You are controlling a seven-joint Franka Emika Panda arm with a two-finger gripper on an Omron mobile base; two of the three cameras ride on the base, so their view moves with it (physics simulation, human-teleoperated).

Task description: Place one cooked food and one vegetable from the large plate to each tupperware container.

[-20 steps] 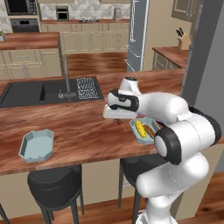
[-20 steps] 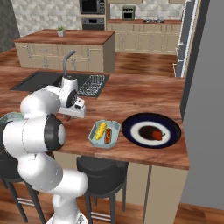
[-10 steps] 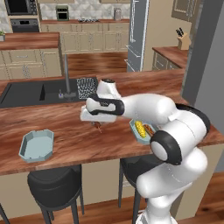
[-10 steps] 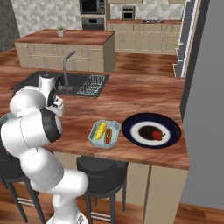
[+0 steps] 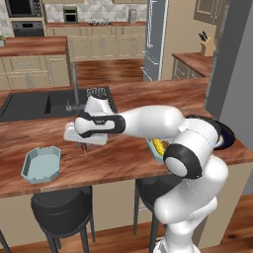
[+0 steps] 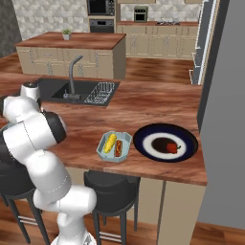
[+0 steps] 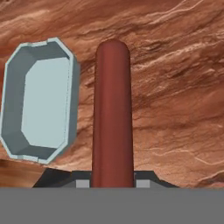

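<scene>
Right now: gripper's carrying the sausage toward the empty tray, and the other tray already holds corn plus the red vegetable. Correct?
Not quite. The right base view shows the filled tray holding the corn cob plus a sausage in a bun; the red vegetable is on the large plate. The gripper does hold the sausage near the empty tray.

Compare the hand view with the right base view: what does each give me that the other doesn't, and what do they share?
Hand view: the gripper shut on the reddish-brown sausage, with the empty pale blue tray beside it on the counter below.

Right base view: the second tray holding the corn cob and the sausage in a bun, the large dark plate with the red vegetable on it, and the sink.

Shared: the wooden counter.
</scene>
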